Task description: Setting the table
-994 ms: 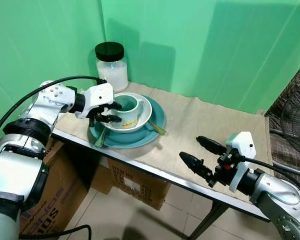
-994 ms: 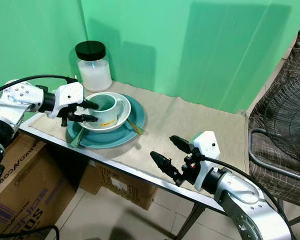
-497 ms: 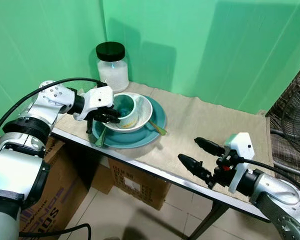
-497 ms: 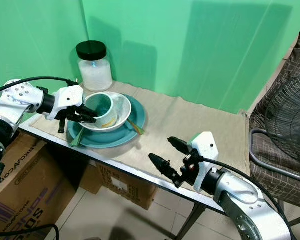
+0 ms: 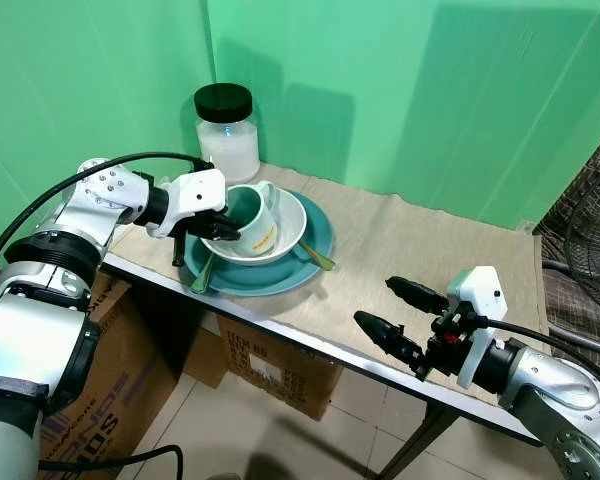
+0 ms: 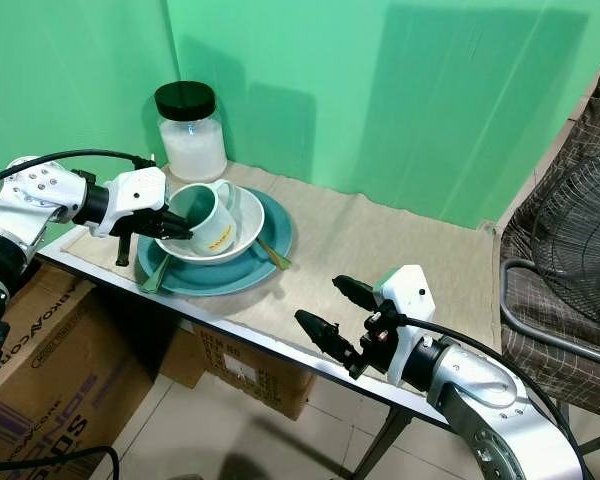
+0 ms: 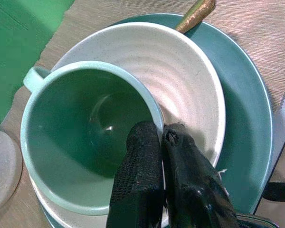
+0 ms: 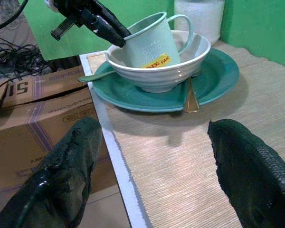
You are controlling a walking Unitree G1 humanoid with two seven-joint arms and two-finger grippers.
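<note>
Tilting toward the left gripper [image 5: 223,230] pinching its rim, mug [image 5: 250,217] in bowl [image 5: 291,222]; right gripper [image 5: 398,317] spread.

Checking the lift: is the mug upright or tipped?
Tipped. The mug leans in the bowl, rim pinched by the left gripper.

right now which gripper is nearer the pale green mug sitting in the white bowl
Left. The left gripper is shut on the rim of the pale green mug, which tilts in the white ribbed bowl. The right gripper hangs open off the table's near edge, well apart from it.
</note>
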